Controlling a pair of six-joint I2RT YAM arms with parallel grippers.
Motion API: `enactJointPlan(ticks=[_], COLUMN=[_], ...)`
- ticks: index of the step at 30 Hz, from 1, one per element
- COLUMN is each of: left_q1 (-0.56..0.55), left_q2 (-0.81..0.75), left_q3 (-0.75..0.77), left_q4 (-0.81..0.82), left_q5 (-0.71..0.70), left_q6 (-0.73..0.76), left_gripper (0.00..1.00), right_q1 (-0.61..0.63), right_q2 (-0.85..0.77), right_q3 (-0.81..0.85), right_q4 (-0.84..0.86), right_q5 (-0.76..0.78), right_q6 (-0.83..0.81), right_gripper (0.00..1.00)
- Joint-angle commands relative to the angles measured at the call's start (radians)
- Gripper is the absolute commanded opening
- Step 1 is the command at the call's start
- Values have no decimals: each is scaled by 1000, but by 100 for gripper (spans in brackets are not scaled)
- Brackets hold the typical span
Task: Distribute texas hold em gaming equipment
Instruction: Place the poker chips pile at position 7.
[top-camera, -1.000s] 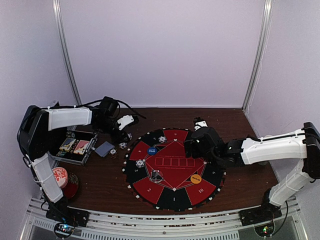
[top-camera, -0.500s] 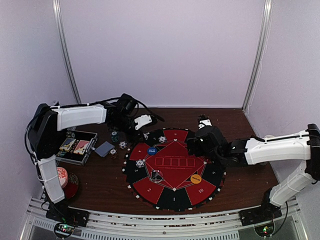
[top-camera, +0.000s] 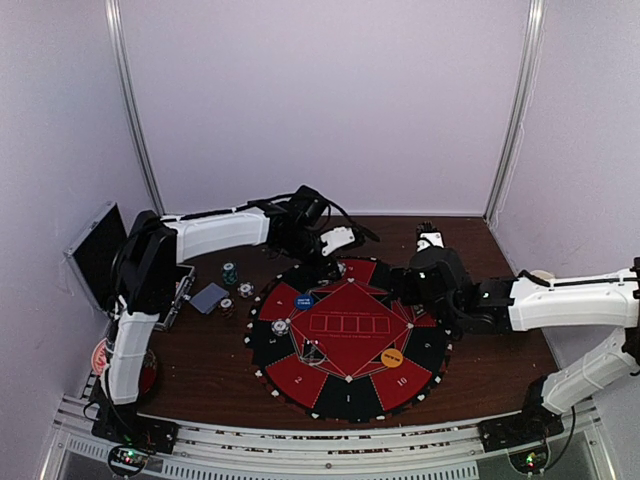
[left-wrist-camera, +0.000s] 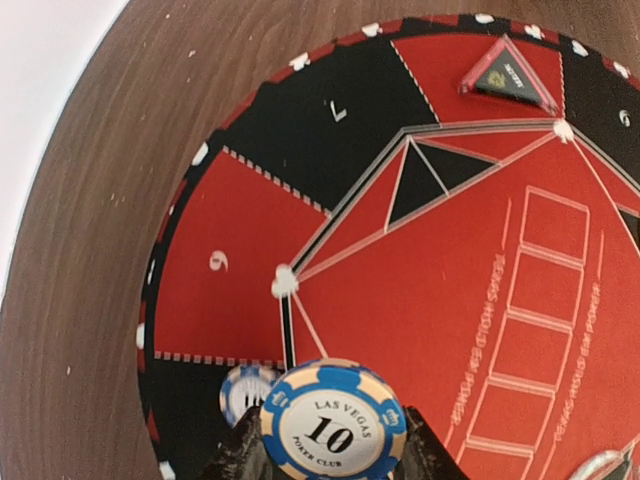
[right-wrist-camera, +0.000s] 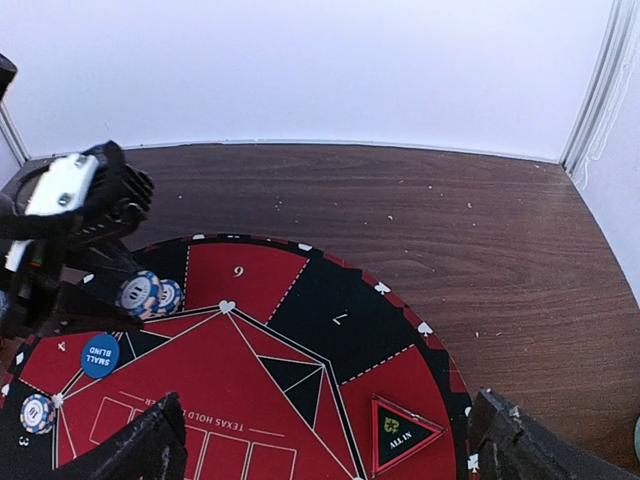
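Observation:
My left gripper (left-wrist-camera: 333, 452) is shut on a blue-and-cream poker chip (left-wrist-camera: 333, 420) marked 10, held roughly flat just above the far left rim of the round red-and-black mat (top-camera: 350, 388). A second blue chip (left-wrist-camera: 243, 393) lies on the mat right behind it, near the section marked 6. In the right wrist view both chips (right-wrist-camera: 140, 294) sit under the left gripper (right-wrist-camera: 128, 297). My right gripper (right-wrist-camera: 330, 450) hangs open and empty over the mat's far right part, above sections 7 and 8. In the top view it is right of centre (top-camera: 412, 288).
On the mat lie a blue button (top-camera: 303, 301), an orange button (top-camera: 392, 357), a chip (top-camera: 281, 327) and an "all in" triangle (right-wrist-camera: 400, 432). Left of the mat are loose chips (top-camera: 229, 272), grey-blue cards (top-camera: 209, 297) and an open case (top-camera: 100, 255).
My left arm has swung right from the case area to the mat's far edge, carrying the chip. My right gripper has drawn back to the right, still open.

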Motion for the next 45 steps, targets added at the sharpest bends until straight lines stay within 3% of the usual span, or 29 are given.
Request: enactJointPlan(ticks=[1, 8, 22, 38, 45], left_q1=[-34, -83, -104, -106, -106], left_q2=[93, 260, 461, 563, 570], left_q3=[141, 359, 594, 659, 643], left_q4=[5, 12, 103, 141, 129], left_q5=[29, 14, -30, -135, -133], left_q6=[-48, -53, -73, -41, -39], left_gripper=[17, 16, 15, 11, 15], right_q1=[-5, -5, -2, -2, -2], right_q2=[-52, -108, -237, -275, -283], right_q3=[-18, -23, -52, -69, -73], right_q4=[8, -11, -9, 6, 10], right_q5=[30, 21, -6, -13, -10], right_q6=[35, 64, 66, 61, 59], right_gripper=[100, 99, 97, 96, 96])
